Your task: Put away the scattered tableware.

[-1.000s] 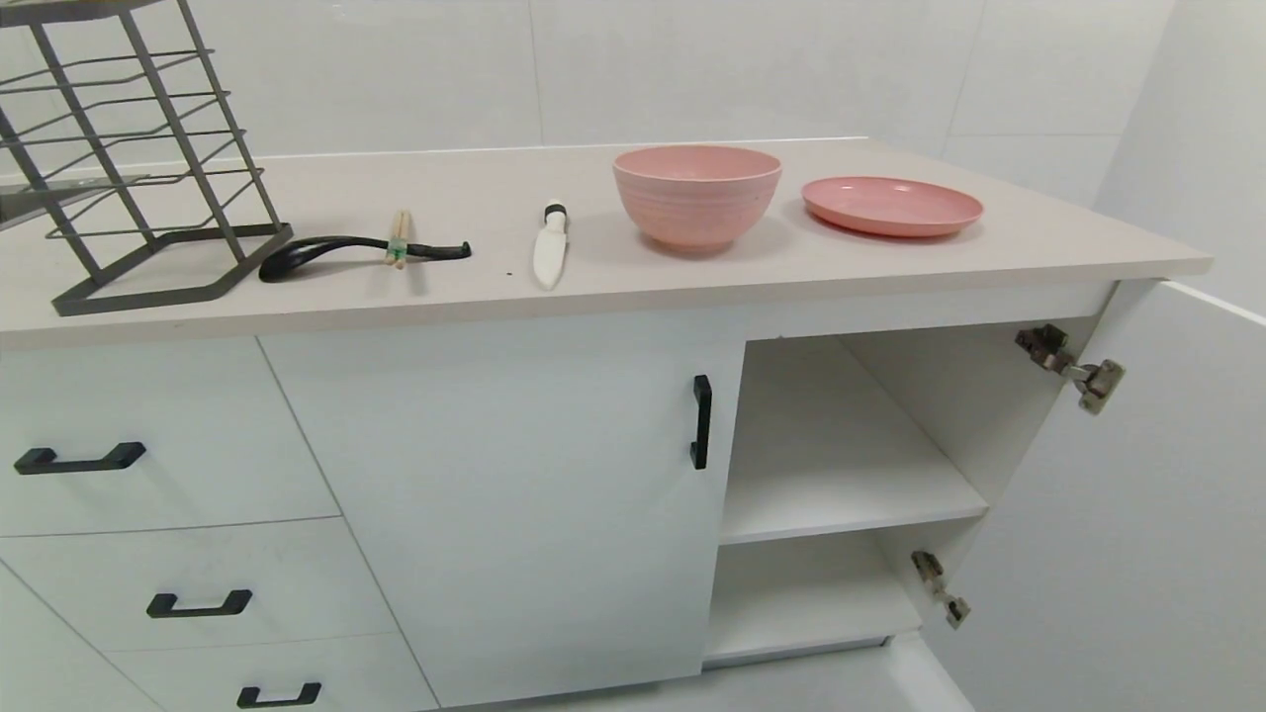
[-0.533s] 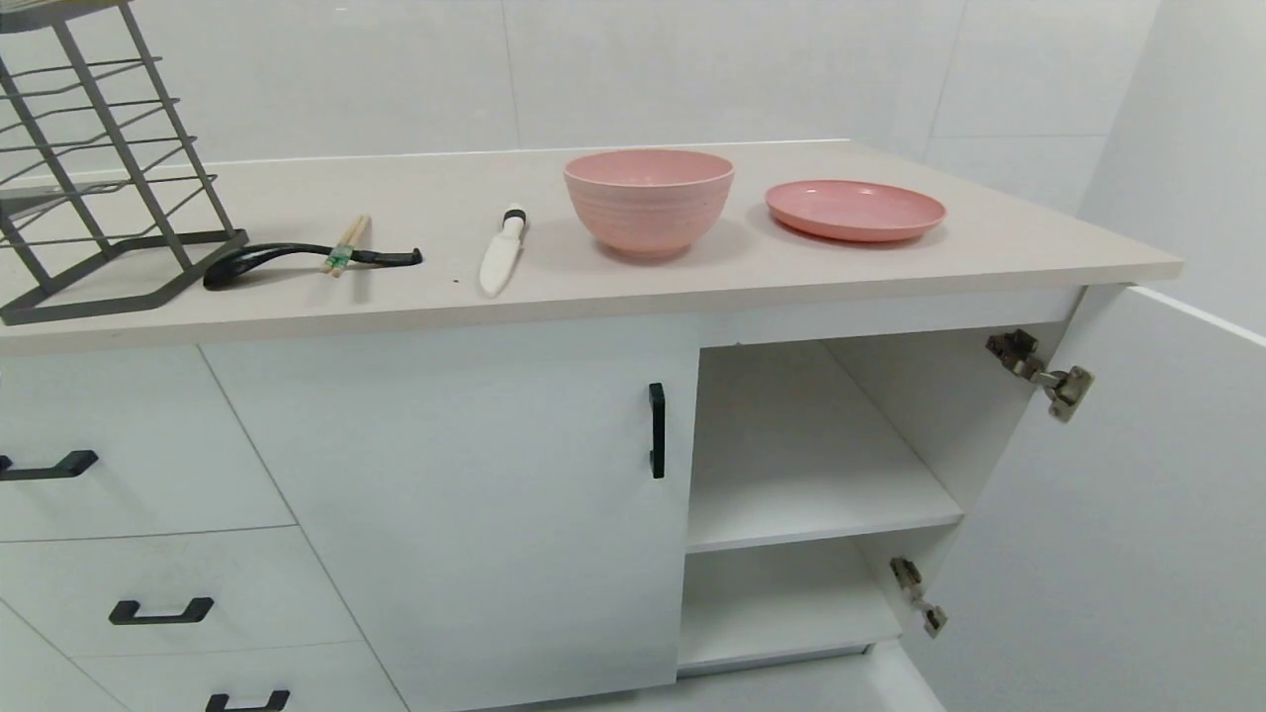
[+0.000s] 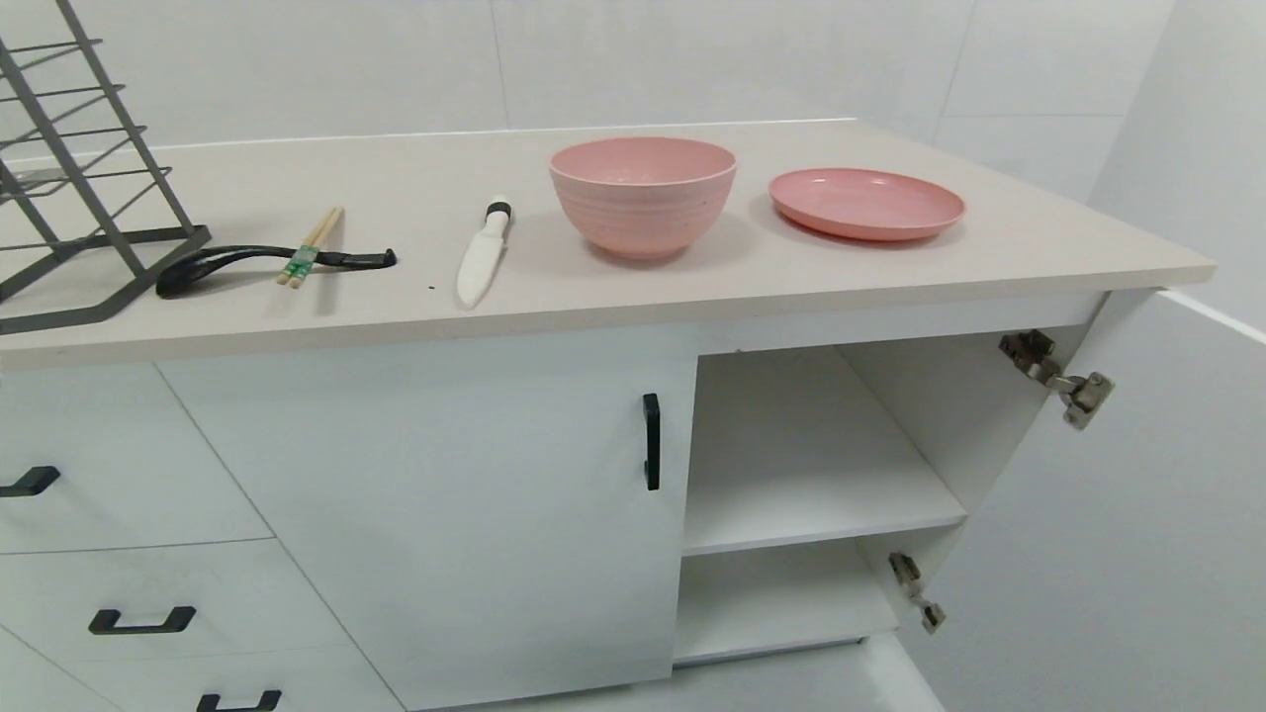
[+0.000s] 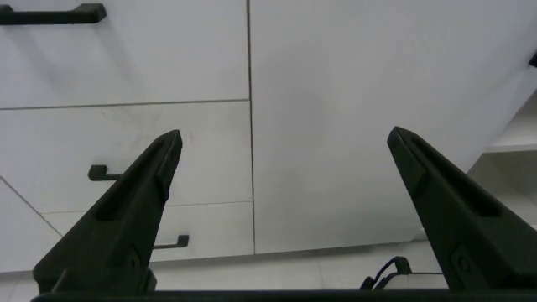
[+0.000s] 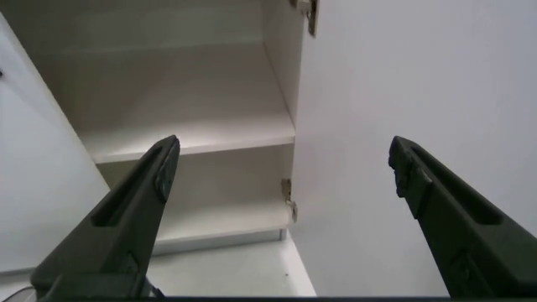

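Shifted since a second ago: head camera and both grippers together, whole scene sliding left in frame together, tableware keeping its places.

Counted on the beige countertop: one round pink bowl, one shallow pink plate just right of it, one white knife with a black band left of the bowl, two wooden chopsticks, one black ladle, one dark wire rack at far left.

Knife: long axis near to far, banded end far, white tip pointing near and slightly left. Chopsticks: side by side, crossing over the ladle's handle, near-left to far-right. Ladle: long axis left to right, scoop end left, beside the rack's base.

Below, one white cupboard door swung open at right, one inner shelf.

Left gripper: spread wide, holding nothing, facing drawer fronts. Right gripper: likewise spread and unloaded, facing the open cupboard.

Cut off by frame edges: rack at top and left, open door at right.
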Controlling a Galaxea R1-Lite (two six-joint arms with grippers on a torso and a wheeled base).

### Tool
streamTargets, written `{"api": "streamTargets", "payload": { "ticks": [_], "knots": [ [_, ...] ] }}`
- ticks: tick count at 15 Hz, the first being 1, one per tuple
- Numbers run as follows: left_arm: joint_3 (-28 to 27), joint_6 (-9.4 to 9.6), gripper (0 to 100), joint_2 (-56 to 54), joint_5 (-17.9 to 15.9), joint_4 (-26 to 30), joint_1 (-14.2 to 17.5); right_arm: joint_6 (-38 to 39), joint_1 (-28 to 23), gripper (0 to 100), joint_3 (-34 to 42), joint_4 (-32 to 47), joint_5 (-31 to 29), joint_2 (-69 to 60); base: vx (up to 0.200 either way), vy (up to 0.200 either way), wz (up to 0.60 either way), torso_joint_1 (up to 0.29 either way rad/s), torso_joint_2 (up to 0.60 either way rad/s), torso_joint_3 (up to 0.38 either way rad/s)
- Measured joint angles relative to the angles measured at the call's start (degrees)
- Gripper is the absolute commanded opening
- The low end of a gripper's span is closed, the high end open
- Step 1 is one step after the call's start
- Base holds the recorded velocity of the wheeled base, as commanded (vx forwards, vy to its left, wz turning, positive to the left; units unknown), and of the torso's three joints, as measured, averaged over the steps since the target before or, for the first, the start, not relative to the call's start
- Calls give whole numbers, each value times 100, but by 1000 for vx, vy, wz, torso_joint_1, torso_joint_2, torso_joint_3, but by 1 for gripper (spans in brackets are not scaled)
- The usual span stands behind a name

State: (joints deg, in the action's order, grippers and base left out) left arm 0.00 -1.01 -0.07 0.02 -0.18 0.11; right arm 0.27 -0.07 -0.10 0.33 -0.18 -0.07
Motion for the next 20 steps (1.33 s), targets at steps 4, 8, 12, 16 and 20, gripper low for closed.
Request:
{"api": "streamTargets", "payload": {
  "ticks": [4,8,12,16,20],
  "knots": [
    [-2,0,100,0,5,-11,-4,-2,-2,100,0,-12,2,0,0,0,0,223,-614,-210],
    [0,0,100,0,5,-6,-4,0,-2,100,0,-9,0,0,0,0,0,218,-514,-216],
    [0,-2,100,0,-2,-6,-4,0,-2,100,0,-11,-2,0,0,0,0,187,-491,-220],
    [0,-2,100,0,-2,-4,-4,0,-2,100,0,-6,2,0,0,0,0,350,-494,-238],
    [0,-144,100,0,41,-11,-4,-2,-2,100,0,-6,0,0,0,0,0,279,-524,-246]
  ]
}}
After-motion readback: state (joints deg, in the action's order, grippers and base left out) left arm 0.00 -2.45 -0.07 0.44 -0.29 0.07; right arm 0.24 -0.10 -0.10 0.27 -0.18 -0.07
